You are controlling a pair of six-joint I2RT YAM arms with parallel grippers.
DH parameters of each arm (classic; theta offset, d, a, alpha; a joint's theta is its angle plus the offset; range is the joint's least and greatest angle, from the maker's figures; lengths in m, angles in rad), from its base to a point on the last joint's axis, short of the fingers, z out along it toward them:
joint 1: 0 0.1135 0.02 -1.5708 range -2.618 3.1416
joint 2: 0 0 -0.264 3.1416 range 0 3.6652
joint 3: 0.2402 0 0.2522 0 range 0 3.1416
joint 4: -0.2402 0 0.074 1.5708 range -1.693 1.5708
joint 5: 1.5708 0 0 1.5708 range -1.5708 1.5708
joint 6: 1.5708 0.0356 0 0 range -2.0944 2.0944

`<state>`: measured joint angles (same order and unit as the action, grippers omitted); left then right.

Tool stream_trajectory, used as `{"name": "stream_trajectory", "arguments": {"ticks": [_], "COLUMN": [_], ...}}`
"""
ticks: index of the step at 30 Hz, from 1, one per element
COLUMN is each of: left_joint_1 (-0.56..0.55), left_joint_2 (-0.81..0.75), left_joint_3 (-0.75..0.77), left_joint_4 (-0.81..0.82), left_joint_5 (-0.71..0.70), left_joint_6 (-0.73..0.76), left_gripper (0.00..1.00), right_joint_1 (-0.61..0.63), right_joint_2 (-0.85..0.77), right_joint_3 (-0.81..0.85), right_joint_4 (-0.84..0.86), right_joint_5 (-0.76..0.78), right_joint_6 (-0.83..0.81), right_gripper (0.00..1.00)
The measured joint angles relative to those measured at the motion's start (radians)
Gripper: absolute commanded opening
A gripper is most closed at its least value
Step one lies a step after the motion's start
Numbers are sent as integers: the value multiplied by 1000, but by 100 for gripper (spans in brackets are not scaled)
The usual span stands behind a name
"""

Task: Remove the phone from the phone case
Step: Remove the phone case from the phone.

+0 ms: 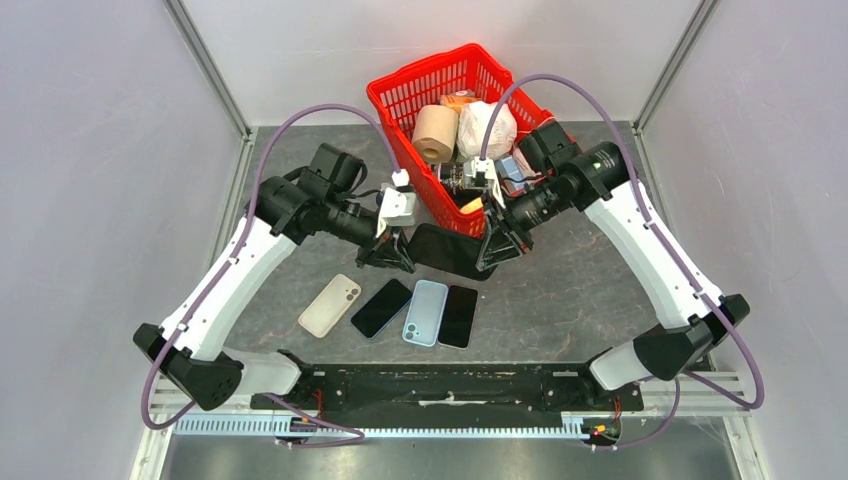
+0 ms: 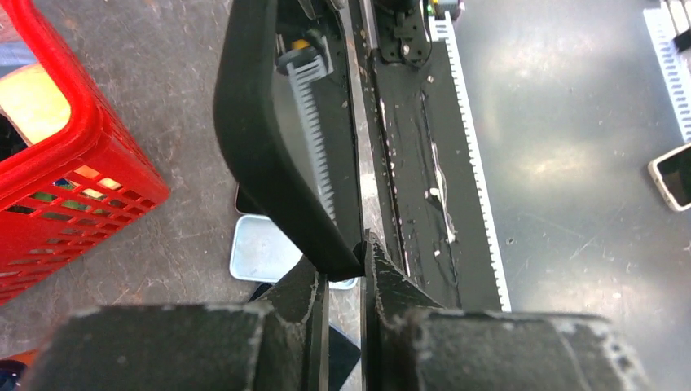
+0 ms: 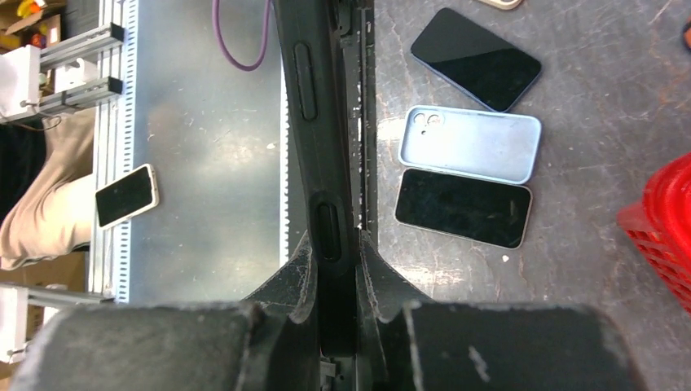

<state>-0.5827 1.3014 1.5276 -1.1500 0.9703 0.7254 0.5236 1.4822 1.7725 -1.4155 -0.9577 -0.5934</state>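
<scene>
A black phone case [image 1: 448, 250] is held on edge high above the table, between both grippers, in front of the basket. In the left wrist view its thick matte rim [image 2: 261, 147] curves around a glossy phone screen [image 2: 314, 138] still seated inside. My left gripper [image 1: 400, 258] [image 2: 364, 252] is shut on the case's lower corner. My right gripper [image 1: 492, 255] [image 3: 336, 244] is shut on the opposite long edge of the case [image 3: 314, 122], where the side button covers show.
A red basket [image 1: 400, 95] of household items stands right behind the grippers. On the table in front lie a beige case [image 1: 330, 304], a black phone [image 1: 381, 307], a light blue case [image 1: 425, 312] and another black phone [image 1: 458, 316].
</scene>
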Motion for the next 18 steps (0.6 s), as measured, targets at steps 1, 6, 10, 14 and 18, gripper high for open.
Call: {"name": "stream_trajectory", "arguments": {"ticks": [1,6,10,14,18], "left_joint_1": [-8,-46,-84,-133,-152], "left_joint_2": [7,41,58,63,73], "left_joint_3": [11,84,119,132,147], "left_joint_4": [-23,-124,-184,-217,-238], "left_joint_5": [-13,-100,-177,-288,-360], "left_joint_6": [19,100,165,257,288], "left_gripper": [2,2,2,2,2], "right_joint_1": [-1,-6,-11,-19,-20], "right_joint_2": [5,18,20,37,51], "right_joint_3": [-4,-32,-59,-85,-97], "right_joint_4": [-7,-8,-6,-21,-22], "right_joint_5": [-10,-49,-75,-128,-152], "right_joint_6": [-4,-18,-14,48,84], "right_gripper": [0,0,0,0,0]}}
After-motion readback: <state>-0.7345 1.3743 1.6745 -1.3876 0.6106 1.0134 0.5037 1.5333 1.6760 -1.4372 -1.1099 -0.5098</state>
